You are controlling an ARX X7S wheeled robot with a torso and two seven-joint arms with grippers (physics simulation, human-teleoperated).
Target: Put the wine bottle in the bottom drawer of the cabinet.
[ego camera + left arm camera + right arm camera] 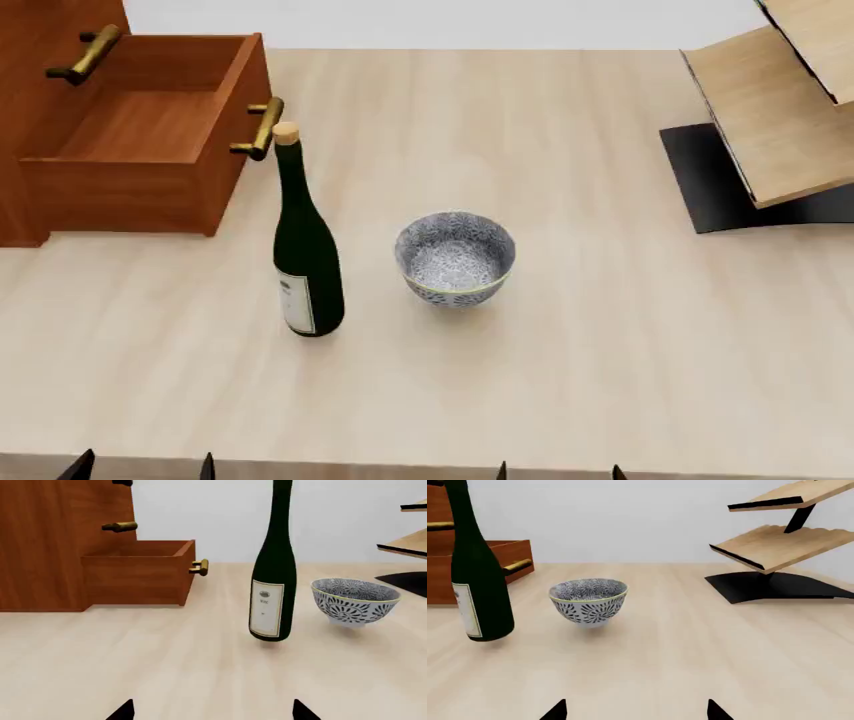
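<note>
Pale wood tabletop [641, 350] against a plain light wall, simulator render. Head view: cabinet [54, 25] at 10 o'clock with the bottom drawer [134, 130] already pulled out and nothing in it; wine bottle [306, 255] stands upright just in front of the drawer's brass handle [262, 128], near centre-left, not touching anything but the table. Blue-patterned bowl [455, 256] sits just beside the bottle at its 3 o'clock; pale rack [781, 95] on a black base at 2 o'clock. Only fingertips of the left gripper [144, 467] and right gripper [561, 471] peek in at 6 o'clock, both spread apart, holding nothing. Left wrist view: bottle ahead and to the right, upright, label facing the camera, open drawer beyond it to one side, left tips wide apart and well short of the glass. Right wrist view: bowl ahead, bottle off to the side, rack beyond; right tips also parted, empty. Status: drawer opening done; grasp, lift, placing the bottle into the drawer all remain. Left arm looks best placed for the pick.
</note>
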